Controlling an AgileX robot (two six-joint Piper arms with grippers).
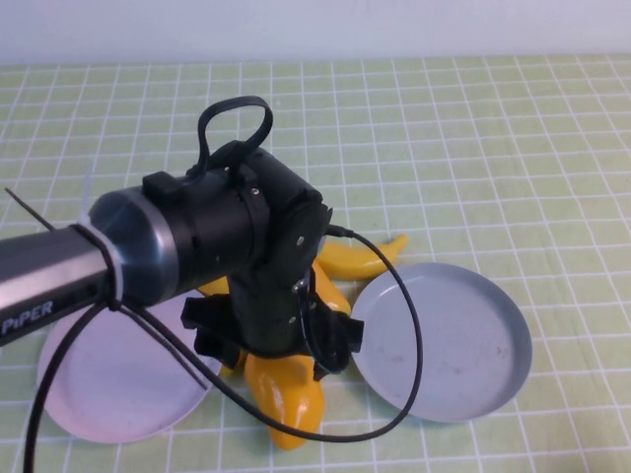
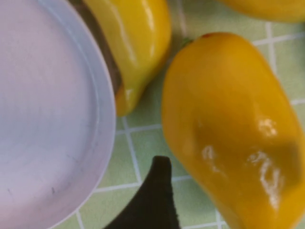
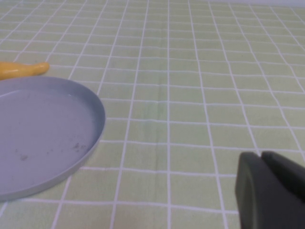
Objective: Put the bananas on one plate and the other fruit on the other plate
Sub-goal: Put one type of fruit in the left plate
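My left gripper [image 1: 279, 357] points down between the two plates, open, straddling a plump orange-yellow fruit [image 1: 283, 396] that lies on the cloth. In the left wrist view this fruit [image 2: 233, 129] fills the space beside one dark finger [image 2: 155, 191]; the other finger is out of view. A second orange-yellow fruit [image 2: 136, 43] lies against the pink plate's rim [image 2: 107, 109]. The pink plate [image 1: 108, 389] is bare. One banana lies behind the grey-blue plate [image 1: 458, 345], which is bare. My right gripper [image 3: 261, 160] is shut and empty above the cloth.
A green checked cloth [image 1: 473, 148] covers the table. The left arm and its cable [image 1: 414, 355] hang over the fruit and part of the grey-blue plate. The right wrist view shows the grey-blue plate [image 3: 47, 129] and a banana tip [image 3: 24, 69].
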